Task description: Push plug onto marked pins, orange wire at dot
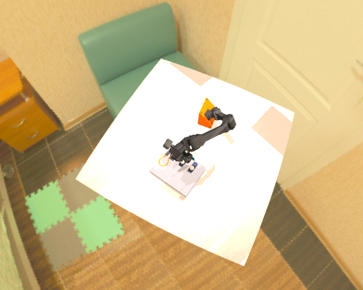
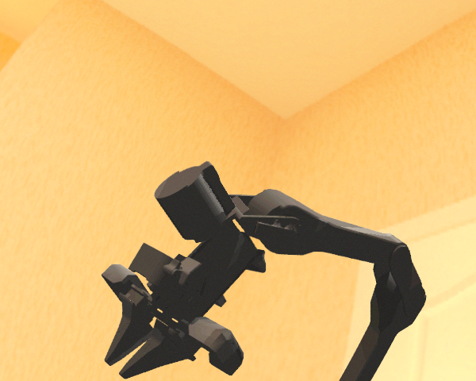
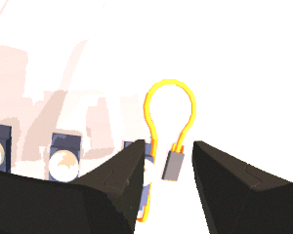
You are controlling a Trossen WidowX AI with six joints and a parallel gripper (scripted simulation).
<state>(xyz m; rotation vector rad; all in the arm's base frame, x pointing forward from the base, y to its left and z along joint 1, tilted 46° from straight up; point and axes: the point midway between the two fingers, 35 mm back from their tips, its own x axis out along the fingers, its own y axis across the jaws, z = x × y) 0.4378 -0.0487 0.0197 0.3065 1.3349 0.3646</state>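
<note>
My gripper point(image 2: 116, 369) point(image 3: 170, 142) is partly open and empty, pointing down above the holder point(image 1: 183, 183). In the wrist view the small grey-brown plug point(image 3: 174, 166) shows in the gap between the fingers, beyond them and untouched, slightly tilted. Its yellow-orange lead point(image 1: 159, 161) point(image 3: 170, 82) leaves the plug's far end, loops round and runs back along a dark blue servo block point(image 3: 147, 150), partly behind the left finger. The pin row and coloured band cannot be made out; the arm covers that edge in the top view.
Two more dark blue blocks with round pale tops, one in the middle point(image 3: 65, 141) and one at the left point(image 3: 2, 131), stand beside the lead's block. An orange wedge-shaped stand point(image 1: 204, 121) is beside the arm's base on the white table point(image 1: 138, 109).
</note>
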